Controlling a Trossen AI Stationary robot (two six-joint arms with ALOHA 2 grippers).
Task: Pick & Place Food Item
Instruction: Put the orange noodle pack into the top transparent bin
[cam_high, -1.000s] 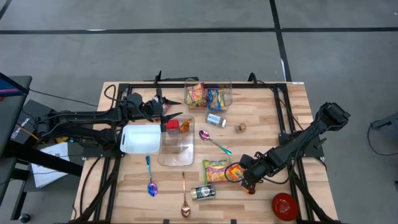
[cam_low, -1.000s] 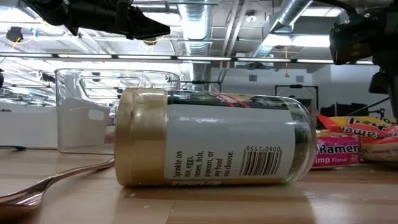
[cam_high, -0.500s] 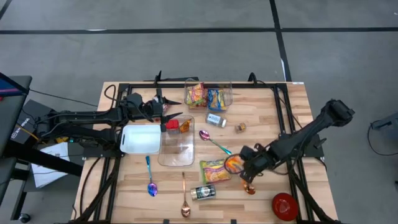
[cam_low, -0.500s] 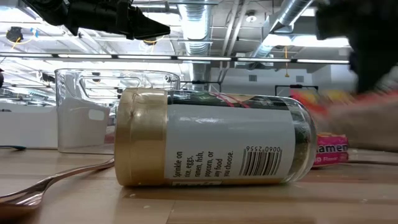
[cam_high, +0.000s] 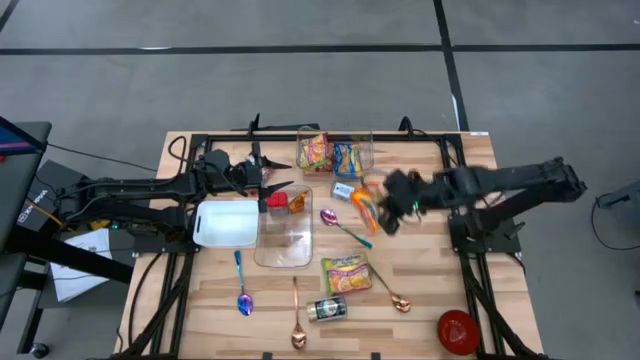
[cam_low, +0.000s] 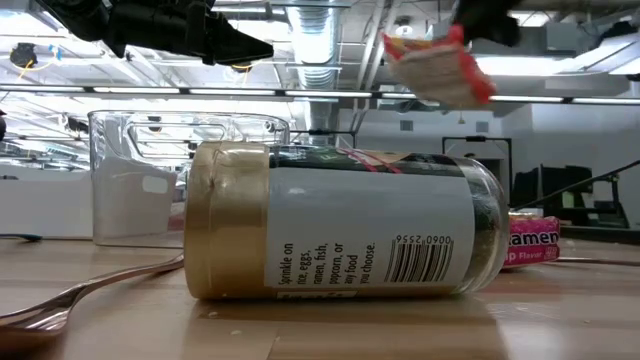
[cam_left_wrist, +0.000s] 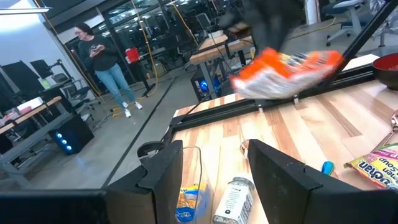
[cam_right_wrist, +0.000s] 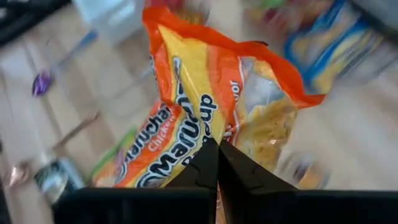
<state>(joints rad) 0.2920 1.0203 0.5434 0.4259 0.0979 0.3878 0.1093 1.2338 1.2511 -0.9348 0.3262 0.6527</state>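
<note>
Closest to the low camera lies a seasoning jar (cam_low: 340, 222) on its side, gold lid toward the clear tub (cam_low: 150, 175) behind it, and the bowl of a spoon (cam_low: 30, 315) rests on the wood beside it. A pink ramen pack (cam_low: 540, 245) lies flat just past the jar's base.

From above, that jar (cam_high: 326, 309) sits at the near edge of the table (cam_high: 430, 290), with a yellow-green ramen pack (cam_high: 347, 274) just beyond it, a copper spoon (cam_high: 391, 293) next to that, and a red bowl (cam_high: 458, 331) at the near right corner.

My right gripper (cam_high: 392, 212) is up in the air over the middle of the table, fingers pinched tight on the orange ramen packet (cam_high: 364, 205), which hangs off the wood; my wrist camera shows my two fingertips (cam_right_wrist: 205, 168) closed on its edge, the packet (cam_right_wrist: 205, 106) dangling in front.

My left gripper (cam_high: 268, 180) hovers over the far left side, near the white bin (cam_high: 226, 223) and a small red item (cam_high: 277, 200), fingers (cam_left_wrist: 158, 177) partly apart and holding nothing.

Farthest back, a clear bin (cam_high: 335, 152) holds snack packs, with a small bottle (cam_high: 347, 192) lying just before it
</note>
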